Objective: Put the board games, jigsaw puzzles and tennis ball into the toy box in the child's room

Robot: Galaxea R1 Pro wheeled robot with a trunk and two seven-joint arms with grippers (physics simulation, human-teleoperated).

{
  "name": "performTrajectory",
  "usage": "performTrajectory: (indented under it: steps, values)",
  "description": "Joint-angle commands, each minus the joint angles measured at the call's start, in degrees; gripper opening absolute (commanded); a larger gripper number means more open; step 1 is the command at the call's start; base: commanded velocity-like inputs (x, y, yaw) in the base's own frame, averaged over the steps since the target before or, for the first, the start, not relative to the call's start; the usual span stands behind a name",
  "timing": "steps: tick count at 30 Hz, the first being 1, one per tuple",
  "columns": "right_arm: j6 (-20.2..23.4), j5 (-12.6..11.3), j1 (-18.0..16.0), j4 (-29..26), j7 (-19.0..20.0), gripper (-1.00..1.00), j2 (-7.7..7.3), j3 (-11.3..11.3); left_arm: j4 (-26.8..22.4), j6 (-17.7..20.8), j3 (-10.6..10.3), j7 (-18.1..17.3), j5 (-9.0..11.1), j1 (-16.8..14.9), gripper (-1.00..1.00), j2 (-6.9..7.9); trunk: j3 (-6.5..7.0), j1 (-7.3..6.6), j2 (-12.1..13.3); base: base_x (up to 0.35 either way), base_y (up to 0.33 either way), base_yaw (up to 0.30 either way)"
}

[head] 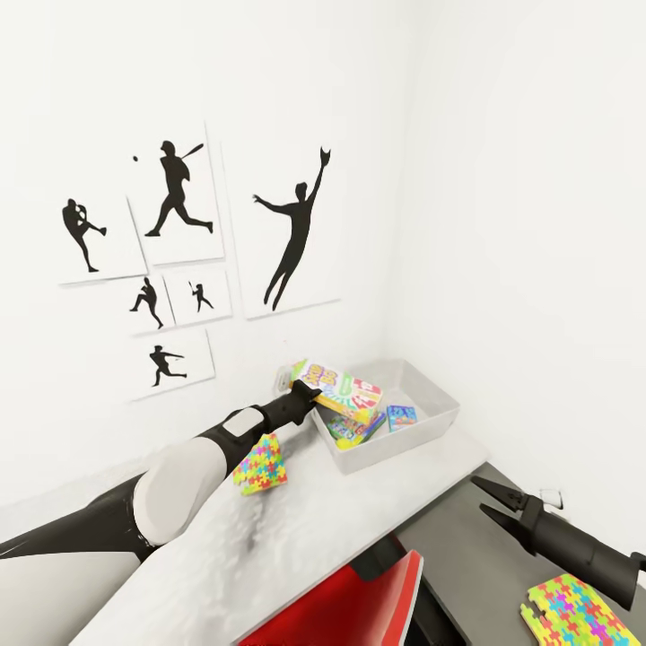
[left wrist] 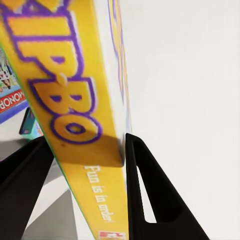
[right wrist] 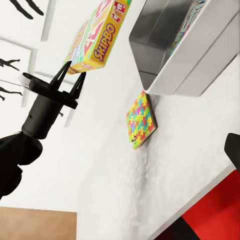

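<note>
My left gripper point(head: 303, 392) is shut on a corner of the yellow SKIP-BO board game point(head: 339, 388), holding it tilted over the near-left rim of the pale grey toy box point(head: 386, 451). The left wrist view has the SKIP-BO box point(left wrist: 70, 95) pinched between both fingers point(left wrist: 150, 195). Inside the toy box lie a small blue board game point(head: 401, 417) and another printed one point(head: 348, 429). One jigsaw puzzle point(head: 260, 465) lies flat on the table point(head: 359, 511) beside the toy box point(right wrist: 200, 65). A second jigsaw puzzle point(head: 570, 615) lies low at right. My right gripper point(head: 484, 499) is open and empty.
A lower dark grey cabinet point(head: 458, 556) runs along the right wall under my right gripper. A red chair back point(head: 359, 597) stands against the table's near edge. Black sport silhouette prints point(head: 296, 233) hang on the white wall. The room corner is right behind the toy box.
</note>
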Motion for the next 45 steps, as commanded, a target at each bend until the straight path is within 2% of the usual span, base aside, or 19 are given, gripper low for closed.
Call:
performTrajectory:
  steps: [1,6,7,9,11,14,17,20,21,25,28,34,41,45]
  values:
    - [0.2,0.6,-0.1,0.0,0.6,1.0,-0.01,-0.2,-0.1,0.7,0.1,0.0,0.4,0.0,-1.0,-0.01,-0.23,0.03,-0.1,0.0,0.0,0.0]
    - [0.2,0.6,-0.1,0.0,0.6,1.0,-0.02,-0.2,-0.3,2.6,0.1,0.0,0.4,-0.1,-1.0,-0.01,-0.69,0.03,-0.1,0.0,0.0,0.0]
    - [0.2,0.6,-0.1,0.0,0.6,1.0,-0.02,-0.2,-0.8,3.9,0.1,-0.1,0.4,-0.1,-1.0,-0.01,-0.78,0.03,-0.1,0.0,0.0,0.0]
    - [0.2,0.6,-0.1,0.0,0.7,1.0,-0.02,-0.2,-2.5,6.3,0.1,-0.4,0.4,-0.2,-1.0,-0.01,-0.97,0.03,-0.1,0.0,0.0,0.0]
    - [0.3,0.6,-0.1,0.0,0.7,1.0,-0.08,-0.2,-6.4,10.2,0.1,-0.8,0.5,-0.2,-1.0,-0.01,-1.15,0.03,-0.1,0.0,0.0,0.0]
    - [0.3,0.6,-0.1,0.0,0.7,1.0,-0.05,-0.2,-10.8,13.9,0.1,-1.0,0.6,-0.3,-1.0,-0.01,-1.44,0.03,-0.1,0.0,0.0,0.0]
    - [0.3,0.6,-0.1,0.0,0.7,1.0,-0.04,-0.1,-14.2,16.7,0.1,-1.0,1.5,-1.2,-1.0,-0.01,-1.72,0.03,-0.1,0.0,0.0,0.0]
    - [0.2,0.6,-0.1,0.0,0.7,1.0,-0.03,-0.1,-15.9,18.7,0.1,-1.1,4.5,-4.3,-1.0,-0.01,-2.0,0.03,-0.1,0.0,0.0,0.0]
    - [0.2,0.6,-0.1,0.0,0.7,1.0,-0.03,-0.1,-16.0,19.0,0.1,-1.0,5.4,-4.8,-1.0,-0.01,-2.09,0.03,-0.1,0.0,0.0,0.0]
    - [0.2,0.6,-0.1,0.0,0.7,1.0,-0.03,0.0,-16.5,18.9,0.1,0.1,12.1,-6.7,-1.0,-0.01,-2.47,0.03,-0.1,0.0,0.0,0.0]
    - [0.2,0.6,-0.1,0.0,0.7,1.0,-0.03,0.0,-16.5,16.9,0.1,1.6,14.4,-7.0,-1.0,-0.01,-2.75,0.03,-0.1,0.0,0.0,0.0]
    - [0.2,0.6,-0.1,0.0,0.7,1.0,-0.03,-0.1,-16.4,11.5,0.0,3.7,15.4,-7.1,-1.0,-0.01,-3.31,0.03,-0.1,0.0,0.0,0.0]
    - [0.2,0.6,-0.1,0.0,0.7,1.0,-0.01,-0.1,-15.9,11.0,-0.1,4.1,15.6,-7.2,-1.0,-0.01,-3.97,0.03,-0.1,0.0,0.0,0.0]
    - [0.2,0.7,-0.1,0.0,0.7,1.0,-0.08,-0.2,-11.8,11.1,-0.1,4.0,15.6,-7.2,-1.0,-0.01,-4.34,0.03,-0.1,0.0,0.0,0.0]
